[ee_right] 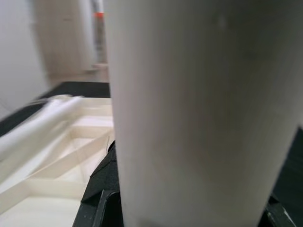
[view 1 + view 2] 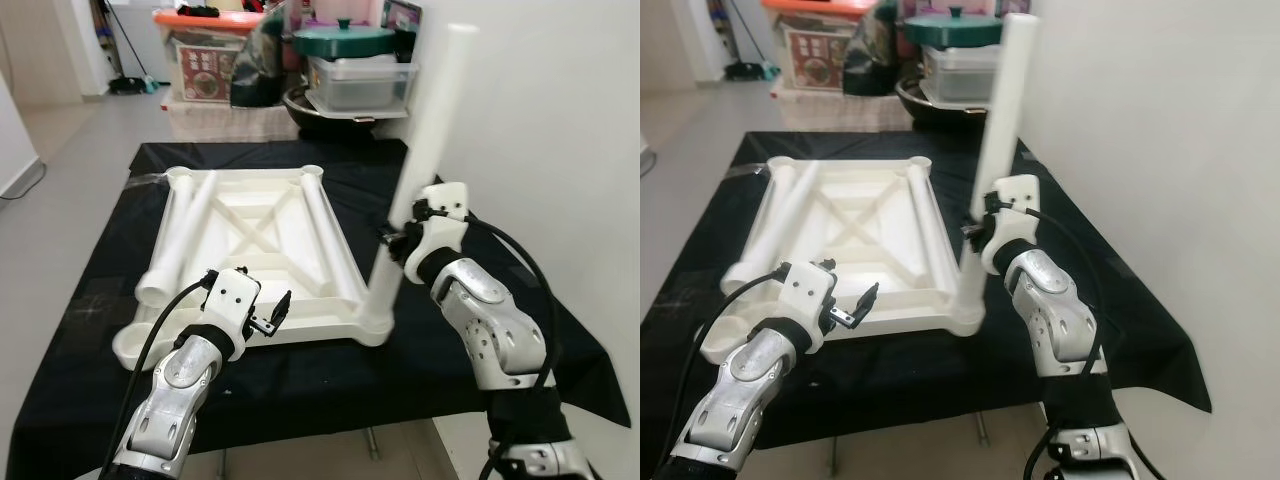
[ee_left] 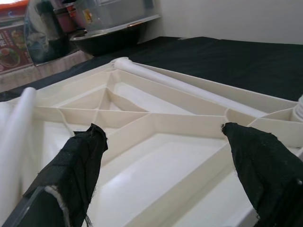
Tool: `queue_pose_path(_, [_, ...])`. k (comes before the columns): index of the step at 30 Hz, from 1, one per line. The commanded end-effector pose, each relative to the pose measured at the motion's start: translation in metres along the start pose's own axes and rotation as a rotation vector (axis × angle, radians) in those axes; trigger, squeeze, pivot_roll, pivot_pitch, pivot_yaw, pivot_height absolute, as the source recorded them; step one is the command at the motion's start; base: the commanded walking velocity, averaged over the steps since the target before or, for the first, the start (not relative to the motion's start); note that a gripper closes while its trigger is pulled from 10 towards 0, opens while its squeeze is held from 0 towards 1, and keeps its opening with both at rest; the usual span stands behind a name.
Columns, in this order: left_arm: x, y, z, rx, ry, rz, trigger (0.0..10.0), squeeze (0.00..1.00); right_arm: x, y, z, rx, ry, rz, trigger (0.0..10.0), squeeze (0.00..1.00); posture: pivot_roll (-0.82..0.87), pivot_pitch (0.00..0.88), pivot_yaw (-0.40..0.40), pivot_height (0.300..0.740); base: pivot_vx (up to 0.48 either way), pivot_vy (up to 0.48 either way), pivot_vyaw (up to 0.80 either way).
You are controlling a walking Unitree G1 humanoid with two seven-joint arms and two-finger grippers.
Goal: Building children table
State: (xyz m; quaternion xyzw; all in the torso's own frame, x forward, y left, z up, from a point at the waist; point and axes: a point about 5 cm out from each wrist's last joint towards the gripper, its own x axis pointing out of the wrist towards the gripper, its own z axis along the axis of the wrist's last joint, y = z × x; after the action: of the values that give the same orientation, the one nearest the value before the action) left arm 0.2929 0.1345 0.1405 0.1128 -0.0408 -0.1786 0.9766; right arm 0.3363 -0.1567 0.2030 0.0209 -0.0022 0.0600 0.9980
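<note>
From the head camera, a white plastic tabletop [image 2: 262, 240] lies upside down on a surface covered with black cloth [image 2: 480, 290], its ribbed underside facing up. Two loose white legs [image 2: 178, 240] lie along its left and right inner edges, and an empty round white leg socket is at its near left corner. A third white leg [image 2: 425, 160] stands upright in the near right corner socket, tilted slightly away from the robot. The right tool [image 2: 397, 236] is clenched around this upright leg partway up its length. The left tool [image 2: 272, 312] hovers at the near edge of the tabletop with its fingers spread and nothing between them. Behind the surface stand stacked plastic boxes [image 2: 355, 80] and a green lidded pot [image 2: 343, 40]. In the left wrist view, two black fingers [image 3: 75, 165] stand well apart above the ribbed underside of the tabletop [image 3: 156, 151]. In the right wrist view, the upright leg [image 1: 199, 113] sits pressed between the black fingers [image 1: 102, 189], with the tabletop blurred behind.
</note>
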Motion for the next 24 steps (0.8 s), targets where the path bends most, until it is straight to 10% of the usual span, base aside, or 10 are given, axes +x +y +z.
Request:
queue_pose_path(1, [0.0,-0.001,-0.001,0.014,0.009,-0.014,10.0,0.0,-0.007,-0.021,-0.032,-0.028,0.152,-0.139,0.0,0.0,0.04,0.0,-0.086,0.74,0.0,0.0,0.0])
queue_pose_path(4, [0.0,-0.001,-0.001,0.015,0.009,-0.014,10.0,0.0,-0.013,-0.012,-0.028,-0.086,0.13,-0.183,0.0,0.0,0.04,0.0,-0.086,0.74,0.0,0.0,0.0])
queue_pose_path(5, [0.0,-0.002,-0.001,0.014,0.008,-0.015,10.0,0.0,-0.014,-0.005,-0.029,-0.079,0.124,-0.173,10.0,0.0,0.03,0.0,-0.084,0.74,0.0,0.0,0.0])
queue_pose_path(6, [0.001,-0.002,-0.001,0.014,0.008,-0.015,10.0,0.0,-0.014,0.0,-0.029,-0.071,0.12,-0.171,10.0,0.0,0.03,0.0,-0.084,0.74,0.0,0.0,0.0])
queue_pose_path(7, [0.001,-0.003,-0.001,0.013,0.006,-0.017,10.0,0.0,-0.013,0.006,-0.025,-0.051,0.089,-0.132,10.0,1.0,0.03,0.0,-0.083,0.74,0.0,0.0,0.0])
queue_pose_path(11, [0.002,-0.003,-0.001,0.012,0.005,-0.018,10.0,0.0,-0.011,0.012,-0.017,-0.02,0.039,-0.084,10.0,1.0,0.03,0.0,-0.083,0.74,0.0,0.0,0.0])
queue_pose_path(12, [0.002,-0.003,-0.001,0.013,0.005,-0.018,10.0,0.0,-0.007,0.011,-0.007,-0.02,-0.007,-0.046,10.0,0.36,0.03,0.0,-0.083,0.74,0.0,0.0,0.0])
queue_pose_path(13, [0.002,-0.003,-0.001,0.013,0.005,-0.018,10.0,0.0,-0.007,0.011,-0.007,-0.02,-0.007,-0.046,10.0,0.36,0.03,0.0,-0.083,0.74,0.0,0.0,0.0])
queue_pose_path(14, [0.002,-0.002,-0.001,0.013,0.004,-0.017,10.0,0.0,-0.004,0.012,0.005,-0.013,-0.069,0.023,10.0,0.0,0.03,0.0,-0.083,0.74,0.0,0.0,0.0])
queue_pose_path(24, [0.003,-0.002,-0.001,0.015,0.002,-0.015,10.0,0.0,-0.048,0.028,0.037,-0.057,-0.132,0.881,10.0,0.0,0.03,0.0,-0.091,0.74,0.0,0.0,0.0])
